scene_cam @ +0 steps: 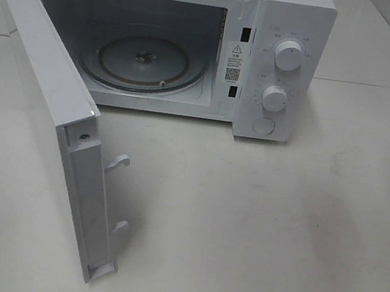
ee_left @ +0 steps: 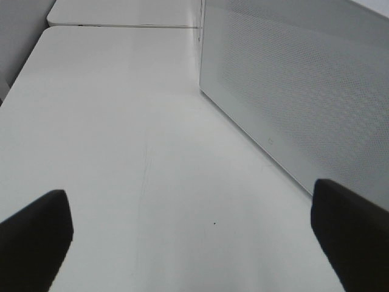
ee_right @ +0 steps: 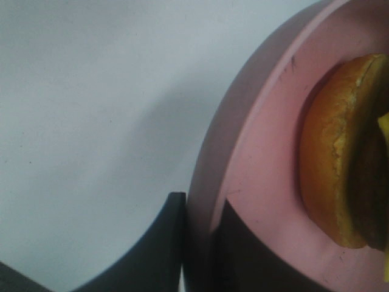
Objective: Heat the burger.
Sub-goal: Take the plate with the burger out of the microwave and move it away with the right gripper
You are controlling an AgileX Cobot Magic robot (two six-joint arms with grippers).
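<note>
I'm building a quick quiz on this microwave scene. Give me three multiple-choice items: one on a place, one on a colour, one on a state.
1. Where is the burger?
A. On the turntable
B. On the plate
C. On the bare table

2. What colour is the plate?
A. Pink
B. Blue
C. White

3. How is the microwave door?
A. Shut
B. Removed
C. Swung wide open

Answers:
1 B: the right wrist view shows the bun lying on the plate, whose rim the right hand pinches.
2 A: its rim and face are pink.
3 C: the high view shows the glass turntable bare inside.
</note>
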